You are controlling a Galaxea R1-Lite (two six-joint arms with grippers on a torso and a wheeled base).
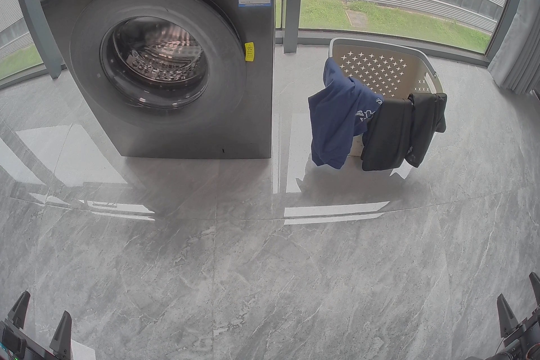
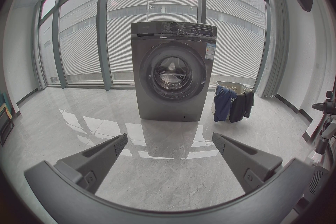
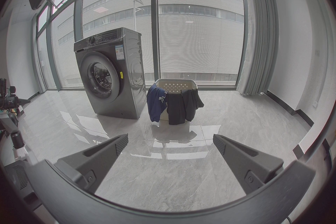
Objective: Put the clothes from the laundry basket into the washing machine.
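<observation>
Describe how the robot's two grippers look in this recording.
The left gripper and right gripper look alike: matt dark grey, each with two wedge-shaped fingers tapering to a blunt tip, a ribbed patch on the inner face near the tip, a small round screw hole near the base, and a curved dark grey body behind.

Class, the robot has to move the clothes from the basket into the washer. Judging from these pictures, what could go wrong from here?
1. The washing machine door looks shut. Unless it is opened first, no clothes can go in.
2. The blue garment and black garments hang loosely over the front of the laundry basket. Pulling one might drag the others onto the floor or tip the basket.
</observation>
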